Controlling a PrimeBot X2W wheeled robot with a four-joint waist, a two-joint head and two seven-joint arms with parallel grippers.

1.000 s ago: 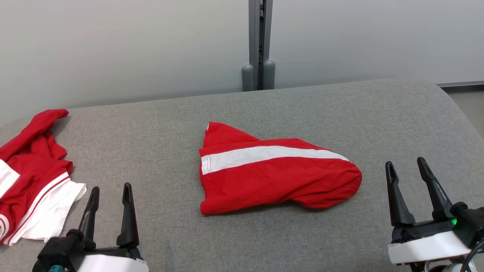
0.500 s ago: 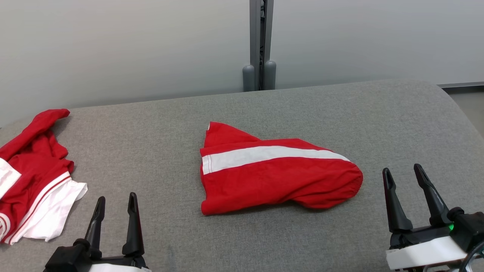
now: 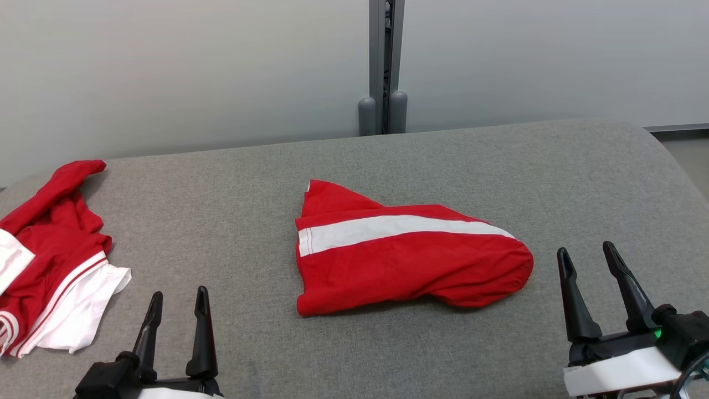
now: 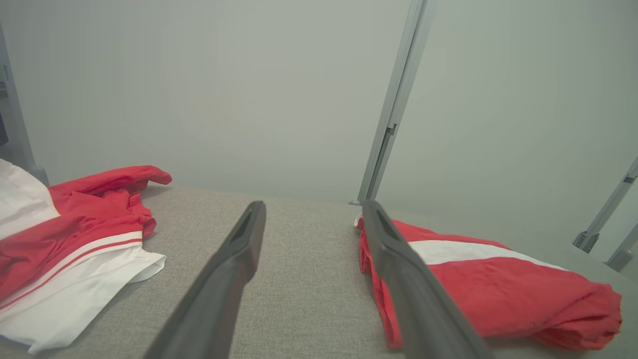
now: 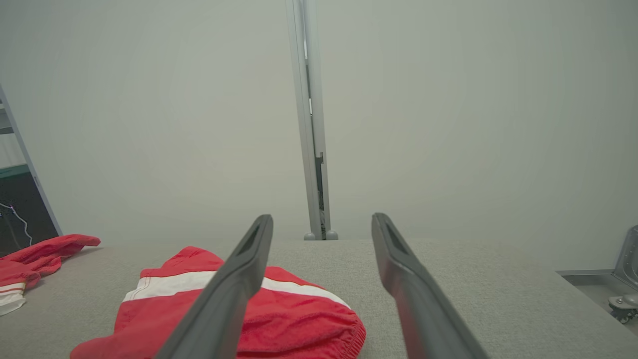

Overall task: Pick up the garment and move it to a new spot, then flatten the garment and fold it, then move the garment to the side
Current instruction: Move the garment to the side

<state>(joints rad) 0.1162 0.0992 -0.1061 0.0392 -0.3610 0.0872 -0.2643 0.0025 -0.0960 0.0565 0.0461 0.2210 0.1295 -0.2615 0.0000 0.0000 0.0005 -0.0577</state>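
Lying near the middle of the grey padded bench point(image 3: 498, 166), the red garment point(image 3: 410, 271) with its white stripe looks gathered into a compact, rumpled bundle. Its puffed lower edge suggests the cloth may not be flat, and I cannot be sure from these views. On that reading the pick-up, flattening and folding are still to come, and carrying it aside comes last. Its long axis runs from 9 o'clock to 3 o'clock in the head view, the rounded end pointing to 3 and a peaked corner rising toward 11. The left hand point(image 3: 180, 293) at 7 o'clock and the right hand point(image 3: 585, 249) at 4 o'clock are both released, grasping nothing, apart from the cloth. A crumpled red-and-white pile point(image 3: 55, 266) lies at 9 o'clock.
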